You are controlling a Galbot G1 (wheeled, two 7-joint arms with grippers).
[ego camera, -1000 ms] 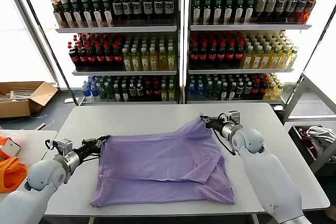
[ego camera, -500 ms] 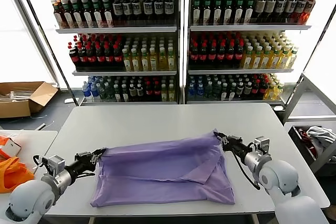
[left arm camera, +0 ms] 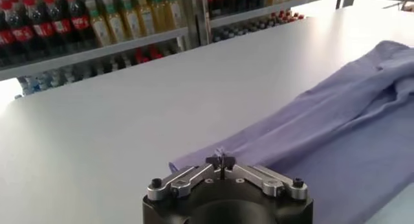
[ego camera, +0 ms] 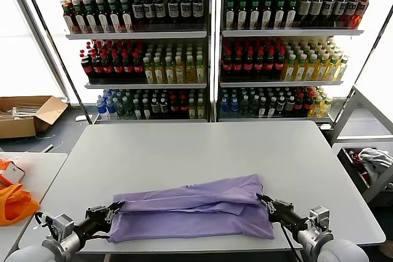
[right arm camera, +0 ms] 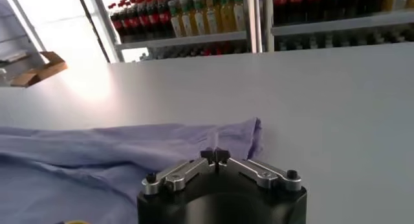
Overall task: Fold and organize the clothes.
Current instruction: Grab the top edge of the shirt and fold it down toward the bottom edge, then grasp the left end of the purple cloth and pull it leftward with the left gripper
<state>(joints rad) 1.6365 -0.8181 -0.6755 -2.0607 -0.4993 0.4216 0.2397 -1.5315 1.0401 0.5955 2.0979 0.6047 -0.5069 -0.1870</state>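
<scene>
A lavender T-shirt (ego camera: 193,211) lies folded in a long band near the front edge of the white table (ego camera: 184,148). My left gripper (ego camera: 112,207) is shut on the shirt's left folded edge; in the left wrist view the jaws (left arm camera: 221,162) pinch a bit of the fabric (left arm camera: 336,128). My right gripper (ego camera: 265,204) is shut on the shirt's right folded edge; in the right wrist view the jaws (right arm camera: 215,156) meet on the cloth (right arm camera: 129,157). Both grippers are a little above the table surface. A small mark shows near the middle of the far fold.
Shelves of bottles (ego camera: 209,47) stand behind the table. An orange bag (ego camera: 12,204) lies on a side table at the left, with a cardboard box (ego camera: 24,113) on the floor beyond. A bin with cloth (ego camera: 368,164) stands at the right.
Both grippers have pulled the shirt's far edge toward the front of the table and down, folding it over the near half. The shirt is now a flat, narrow band.
</scene>
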